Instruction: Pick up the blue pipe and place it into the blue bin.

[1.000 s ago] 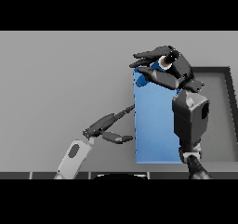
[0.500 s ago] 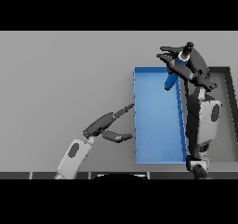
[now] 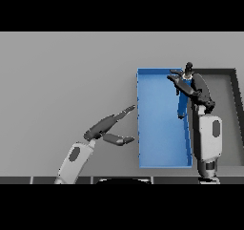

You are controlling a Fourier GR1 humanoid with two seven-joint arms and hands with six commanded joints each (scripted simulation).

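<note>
The right robot hand [image 3: 190,86] was over the far right corner of the rectangular blue bin [image 3: 157,129], fingers curled around the blue pipe. The short blue pipe [image 3: 182,105] was held in that hand, above the bin near its right wall, standing roughly upright or slightly tilted. The bin lay on the grey counter [image 3: 62,81] toward its right side, touching a dark grey tray [image 3: 234,105] at the counter's right edge. The left robot hand [image 3: 112,126] was just beside the bin's left wall, fingers straight and wide apart from the thumb, holding nothing.
</note>
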